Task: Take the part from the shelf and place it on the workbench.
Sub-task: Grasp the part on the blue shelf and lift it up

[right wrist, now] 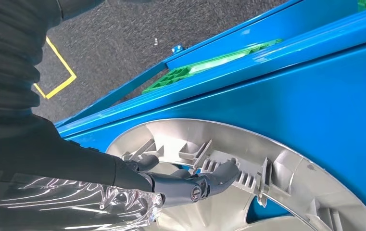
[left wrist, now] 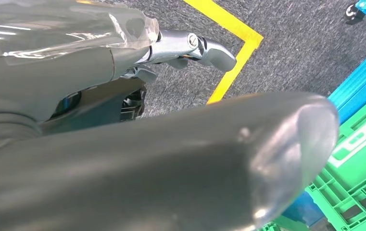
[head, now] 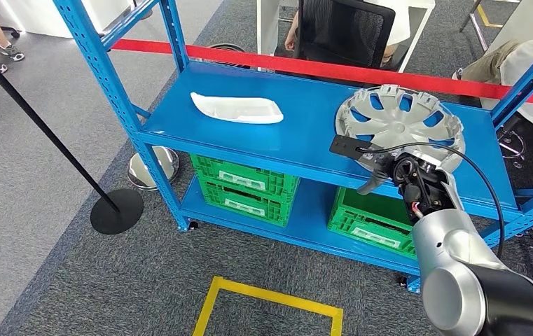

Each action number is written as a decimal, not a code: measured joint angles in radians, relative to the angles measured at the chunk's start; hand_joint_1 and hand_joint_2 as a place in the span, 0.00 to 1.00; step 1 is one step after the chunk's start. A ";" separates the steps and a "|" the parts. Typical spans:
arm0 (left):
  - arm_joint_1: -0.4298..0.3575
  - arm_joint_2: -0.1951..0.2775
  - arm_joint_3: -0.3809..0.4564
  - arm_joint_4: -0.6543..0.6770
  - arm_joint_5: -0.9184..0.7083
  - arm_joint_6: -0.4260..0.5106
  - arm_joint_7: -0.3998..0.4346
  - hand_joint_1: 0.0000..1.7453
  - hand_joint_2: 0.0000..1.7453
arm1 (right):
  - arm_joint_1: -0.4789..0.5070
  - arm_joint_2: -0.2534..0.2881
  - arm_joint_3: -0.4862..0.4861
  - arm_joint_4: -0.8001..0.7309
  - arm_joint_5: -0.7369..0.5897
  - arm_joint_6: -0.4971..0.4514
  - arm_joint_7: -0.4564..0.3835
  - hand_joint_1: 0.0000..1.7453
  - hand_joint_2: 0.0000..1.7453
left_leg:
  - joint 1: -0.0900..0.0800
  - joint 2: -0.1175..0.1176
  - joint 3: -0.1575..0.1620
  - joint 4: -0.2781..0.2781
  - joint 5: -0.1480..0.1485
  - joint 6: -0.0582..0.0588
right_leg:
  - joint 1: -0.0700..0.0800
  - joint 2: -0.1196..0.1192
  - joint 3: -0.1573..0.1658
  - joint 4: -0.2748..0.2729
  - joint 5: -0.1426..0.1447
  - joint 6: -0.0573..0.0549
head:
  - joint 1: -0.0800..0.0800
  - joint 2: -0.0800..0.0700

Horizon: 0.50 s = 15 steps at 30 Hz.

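right hand on the wheel cover at the shelf's front right

the blue shelf (head: pixel 298 133) carries two parts on its upper level. a silver wheel cover (head: pixel 398 120) lies face down near the right end of that level, close to the front edge, with its ribbed underside and clips turned up. a flat white part (head: pixel 237 108) lies toward the left end, well apart from the wheel cover.

the right hand (head: pixel 384 170) reaches over the front edge of the shelf to the near rim of the wheel cover. in the right wrist view its fingers (right wrist: pixel 219 174) lie extended along the inner ribbed surface of the cover, touching it just inside the rim; the thumb's position is hidden, so whether the rim is pinched cannot be told. a black cable (head: pixel 459 157) loops from the wrist across the cover's near side.

the left hand (left wrist: pixel 190 48) appears in the left wrist view above grey carpet and a yellow floor marking (left wrist: pixel 233 53); its visible fingers are extended outward with nothing between them.

green crates (head: pixel 246 187) stand on the lower level of the shelf, below both parts. a red barrier tape (head: pixel 333 68) runs behind the shelf, and a seated person (head: pixel 522 63) is beyond its right end.
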<state>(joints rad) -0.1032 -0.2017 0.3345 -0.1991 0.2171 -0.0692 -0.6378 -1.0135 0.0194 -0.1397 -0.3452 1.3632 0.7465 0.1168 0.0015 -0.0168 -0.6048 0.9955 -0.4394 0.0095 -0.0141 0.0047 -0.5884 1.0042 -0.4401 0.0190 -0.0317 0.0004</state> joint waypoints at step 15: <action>0.000 0.000 0.000 0.000 -0.002 0.003 -0.001 0.00 0.00 | 0.000 -0.001 -0.020 0.000 -0.011 0.000 -0.012 0.69 1.00 | 0.000 0.000 0.001 0.000 0.000 0.000 | 0.000 0.000 0.001 0.000 0.000 0.000 | 0.000 0.000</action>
<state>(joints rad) -0.1033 -0.2018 0.3346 -0.1991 0.2153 -0.0662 -0.6386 -1.0130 0.0186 -0.1597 -0.3452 1.3520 0.7465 0.1047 0.0015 -0.0166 -0.6040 0.9956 -0.4394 0.0095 -0.0141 0.0048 -0.5879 1.0042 -0.4401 0.0190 -0.0317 0.0004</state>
